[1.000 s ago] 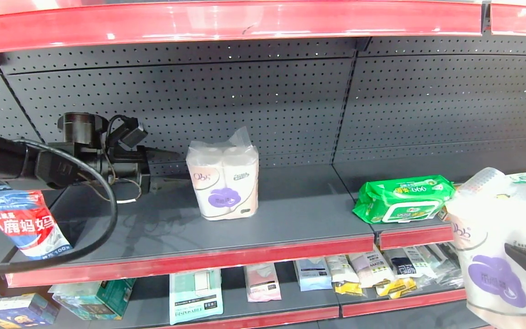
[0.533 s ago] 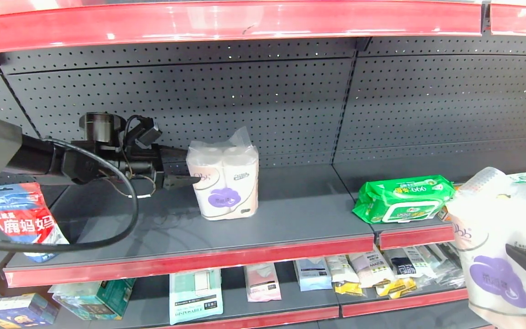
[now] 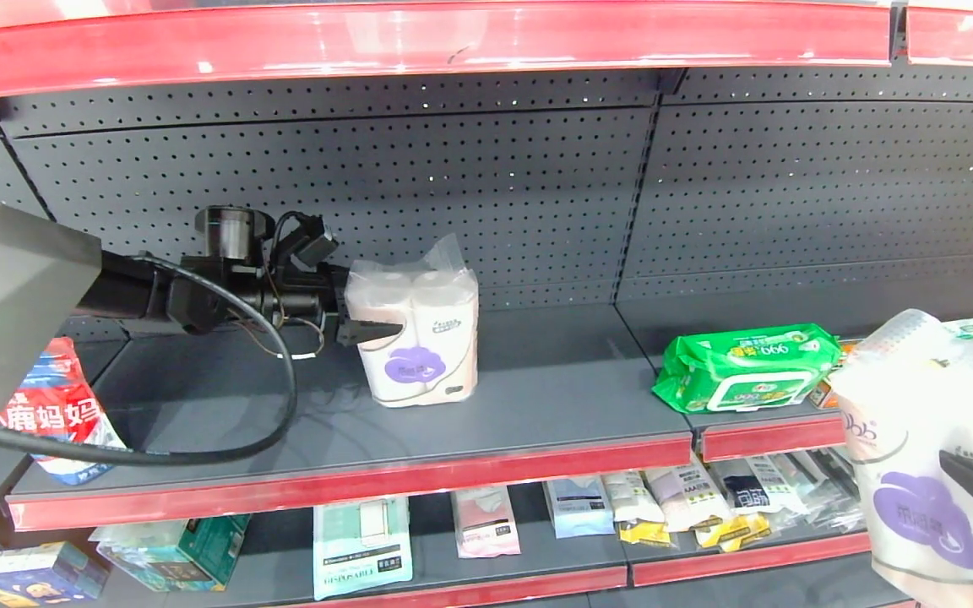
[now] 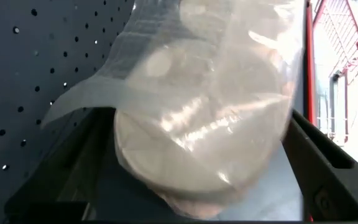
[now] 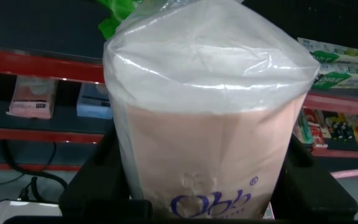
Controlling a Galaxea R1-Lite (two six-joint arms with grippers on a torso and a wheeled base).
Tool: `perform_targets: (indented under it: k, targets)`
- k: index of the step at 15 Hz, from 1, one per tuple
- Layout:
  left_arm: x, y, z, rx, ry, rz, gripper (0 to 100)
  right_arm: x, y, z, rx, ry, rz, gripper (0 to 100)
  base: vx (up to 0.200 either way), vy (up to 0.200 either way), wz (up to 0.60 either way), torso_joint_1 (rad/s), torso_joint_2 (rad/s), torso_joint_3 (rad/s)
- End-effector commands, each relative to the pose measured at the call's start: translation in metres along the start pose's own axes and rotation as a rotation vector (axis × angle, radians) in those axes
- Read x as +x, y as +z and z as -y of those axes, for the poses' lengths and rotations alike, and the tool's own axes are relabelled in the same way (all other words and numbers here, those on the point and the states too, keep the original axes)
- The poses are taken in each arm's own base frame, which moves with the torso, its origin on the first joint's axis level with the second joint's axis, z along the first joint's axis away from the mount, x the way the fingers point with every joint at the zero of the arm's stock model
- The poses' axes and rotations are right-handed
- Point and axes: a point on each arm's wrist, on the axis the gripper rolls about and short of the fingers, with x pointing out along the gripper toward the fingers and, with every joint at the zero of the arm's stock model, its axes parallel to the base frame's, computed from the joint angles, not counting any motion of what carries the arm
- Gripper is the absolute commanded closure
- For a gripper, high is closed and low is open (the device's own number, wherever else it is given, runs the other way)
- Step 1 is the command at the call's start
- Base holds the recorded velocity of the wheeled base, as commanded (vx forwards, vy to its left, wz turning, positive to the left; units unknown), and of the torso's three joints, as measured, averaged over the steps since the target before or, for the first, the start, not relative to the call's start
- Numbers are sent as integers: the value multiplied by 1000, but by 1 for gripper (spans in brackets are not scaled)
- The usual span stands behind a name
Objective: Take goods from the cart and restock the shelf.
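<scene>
Presently left tool point(image 3: 372, 317) spread open, jaws either side of upright white plastic-wrapped toilet-roll pack point(image 3: 419, 346) on dark grey shelf point(image 3: 537, 397). Right tool point(image 5: 204, 180) clenched on second such pack point(image 3: 917, 473), low right, off shelf. Risk: lopsided closing tips standing pack; loose slick wrap slips.
</scene>
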Motion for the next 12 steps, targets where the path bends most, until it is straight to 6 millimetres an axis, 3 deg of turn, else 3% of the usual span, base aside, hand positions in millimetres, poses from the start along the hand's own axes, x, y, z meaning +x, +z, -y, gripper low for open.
perform_targets:
  k: [1,12]
  targets:
    - [8,-2,0,-2,1,-8,0,0,0,0,-1,0,1,100,0,0,0,0,0,0]
    - [21,-5,3,-5,-12,-19,0,0,0,0,-1,1,0,100,0,0,0,0,0,0]
